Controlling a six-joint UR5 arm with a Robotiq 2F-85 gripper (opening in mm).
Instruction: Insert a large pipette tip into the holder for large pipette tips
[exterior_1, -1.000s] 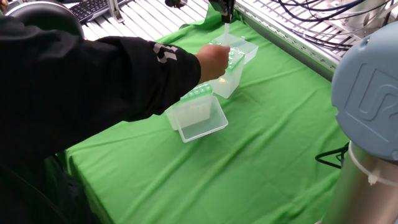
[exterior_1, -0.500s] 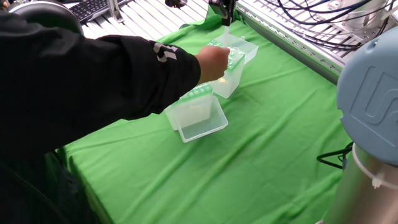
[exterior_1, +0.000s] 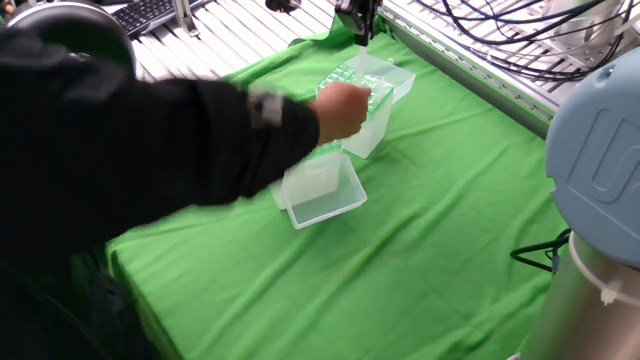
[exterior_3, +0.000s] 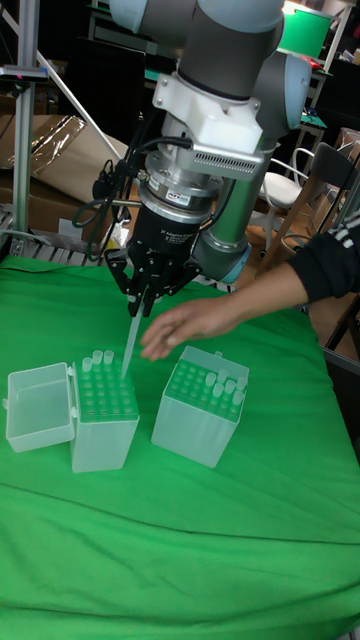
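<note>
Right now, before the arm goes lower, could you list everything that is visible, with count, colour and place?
large pipette tip: one, whitish translucent, hanging from the gripper over the holder
holder for large pipette tips: one, translucent with green top, left in the tall view, lid open to its side
second tip box: one, translucent with green top, right of the holder
cloth: one, green, covering the table
keyboard: one, black, behind the table
cables: several, dark, on the rack beyond the cloth
person's hand: one, black sleeve, reaching between the boxes
robot arm: one, grey, above the table
gripper: one, black, shut on the tip
</note>
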